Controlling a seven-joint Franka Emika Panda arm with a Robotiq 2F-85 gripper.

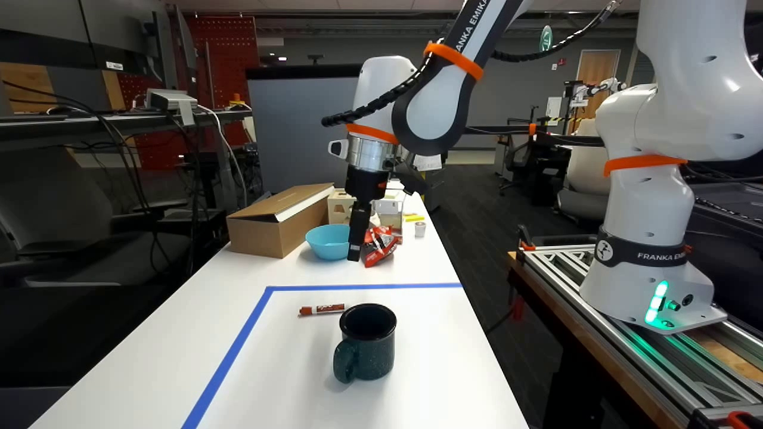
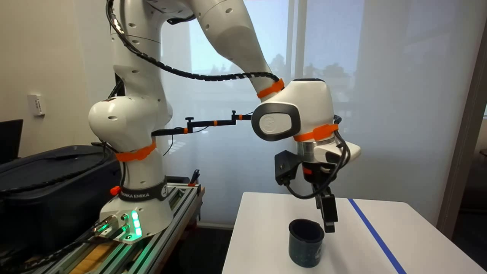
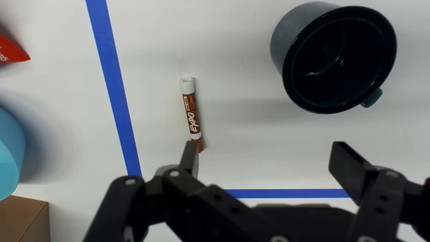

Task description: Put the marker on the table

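Note:
The marker (image 1: 322,309) is a thin reddish-brown pen with a white end. It lies flat on the white table (image 1: 441,357), inside the blue tape rectangle and beside the dark mug. In the wrist view the marker (image 3: 192,112) lies left of the mug, and one fingertip covers part of its capped end. The marker does not show in an exterior view where the table (image 2: 262,213) carries the mug. My gripper (image 3: 265,148) is open, with nothing between its fingers. It is above the table, also in both exterior views (image 1: 356,253) (image 2: 329,226).
A dark green-black mug (image 1: 372,351) stands upright near the marker; it also shows in the wrist view (image 3: 336,60). A blue bowl (image 1: 328,241), red bag (image 1: 380,245) and brown cardboard box (image 1: 277,223) stand further along the table, outside the tape (image 1: 363,287).

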